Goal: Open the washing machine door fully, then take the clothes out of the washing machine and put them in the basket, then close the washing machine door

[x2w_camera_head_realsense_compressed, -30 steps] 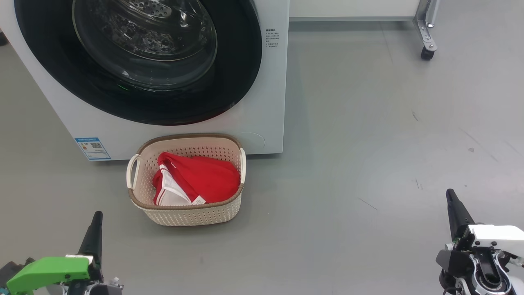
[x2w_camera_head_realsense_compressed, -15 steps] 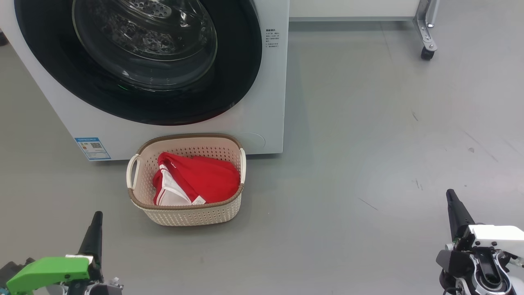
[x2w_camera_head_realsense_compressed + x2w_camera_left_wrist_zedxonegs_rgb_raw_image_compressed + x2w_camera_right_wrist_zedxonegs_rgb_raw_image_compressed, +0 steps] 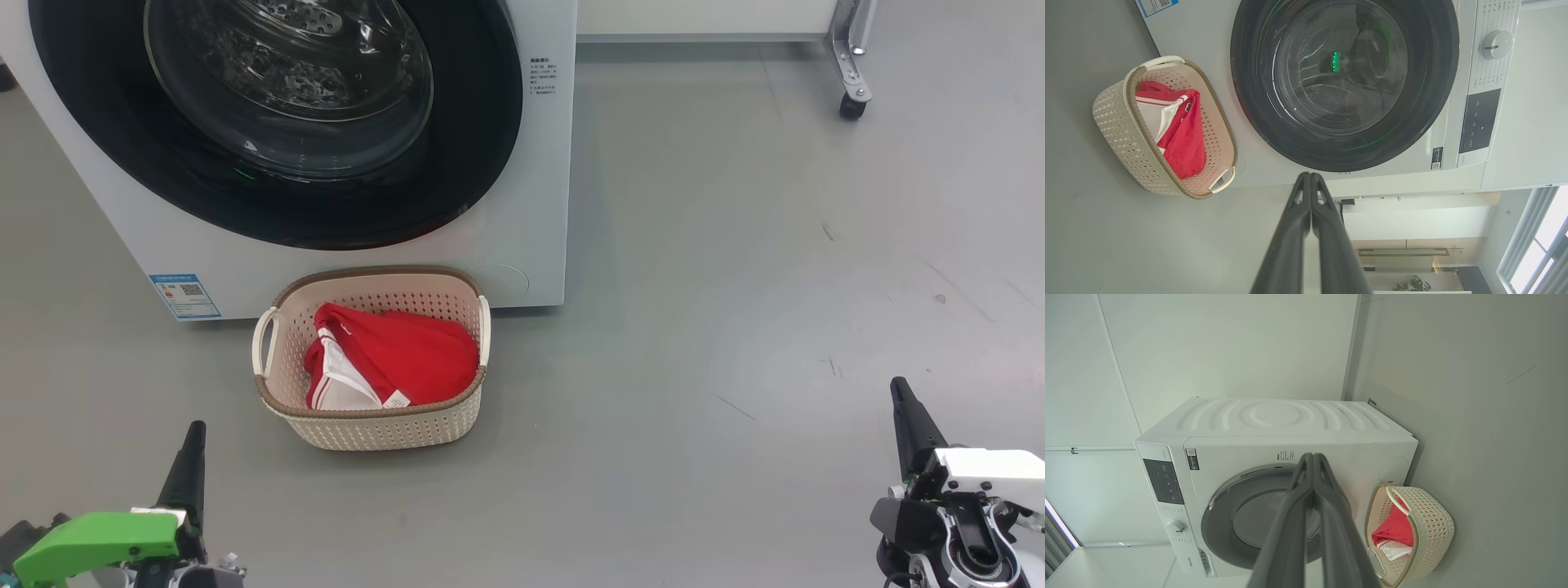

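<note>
Left gripper [image 3: 194, 437] sits low at the left, its two dark fingers pressed together and holding nothing; right gripper [image 3: 900, 392] is the same at the lower right, and both are well apart from the basket [image 3: 384, 431]; the red and white clothes [image 3: 408, 355] lie inside this basket, which stands on the grey floor [image 3: 735, 286] just before the washing machine [image 3: 535, 212]; the washing machine door [image 3: 457, 180] is closed against its front.

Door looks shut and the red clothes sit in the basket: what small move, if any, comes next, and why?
Probably none; rest both arms. The washing machine door looks flush with the washing machine, the clothes lie in the basket, and the left gripper and right gripper are shut, empty and clear.
</note>
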Motion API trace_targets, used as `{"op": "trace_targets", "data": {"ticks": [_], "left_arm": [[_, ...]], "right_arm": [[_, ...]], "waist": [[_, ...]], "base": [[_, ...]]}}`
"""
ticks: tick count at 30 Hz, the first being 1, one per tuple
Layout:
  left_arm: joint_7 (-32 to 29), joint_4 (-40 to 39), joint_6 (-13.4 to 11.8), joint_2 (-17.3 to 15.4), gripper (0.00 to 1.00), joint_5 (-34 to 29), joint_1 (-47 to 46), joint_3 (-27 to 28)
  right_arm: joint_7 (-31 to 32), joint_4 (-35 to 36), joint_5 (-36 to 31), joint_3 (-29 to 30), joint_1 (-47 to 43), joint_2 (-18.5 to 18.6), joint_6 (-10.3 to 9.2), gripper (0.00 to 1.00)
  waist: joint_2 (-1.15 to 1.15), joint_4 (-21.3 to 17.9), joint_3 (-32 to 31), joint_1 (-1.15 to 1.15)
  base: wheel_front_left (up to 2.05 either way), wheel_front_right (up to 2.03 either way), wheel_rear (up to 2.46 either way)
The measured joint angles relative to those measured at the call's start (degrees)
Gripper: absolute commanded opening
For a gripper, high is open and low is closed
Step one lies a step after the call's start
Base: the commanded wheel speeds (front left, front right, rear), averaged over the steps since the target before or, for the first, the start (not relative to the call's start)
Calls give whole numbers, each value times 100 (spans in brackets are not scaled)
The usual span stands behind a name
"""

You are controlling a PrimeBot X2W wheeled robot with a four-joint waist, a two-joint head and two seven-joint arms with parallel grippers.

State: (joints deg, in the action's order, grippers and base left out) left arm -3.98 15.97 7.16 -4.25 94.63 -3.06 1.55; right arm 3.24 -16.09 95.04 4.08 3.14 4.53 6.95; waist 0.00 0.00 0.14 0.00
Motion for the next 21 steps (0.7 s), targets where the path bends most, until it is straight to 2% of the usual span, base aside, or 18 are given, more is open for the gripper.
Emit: {"op": "trace_targets", "data": {"ticks": [21], "left_arm": [[0, -2, 0, 5, 0, 0, -1, 11]], "right_arm": [[7, 1, -1, 14, 2, -2, 0, 0]], "waist": [[0, 0, 1, 0]], "base": [[0, 0, 0]]}}
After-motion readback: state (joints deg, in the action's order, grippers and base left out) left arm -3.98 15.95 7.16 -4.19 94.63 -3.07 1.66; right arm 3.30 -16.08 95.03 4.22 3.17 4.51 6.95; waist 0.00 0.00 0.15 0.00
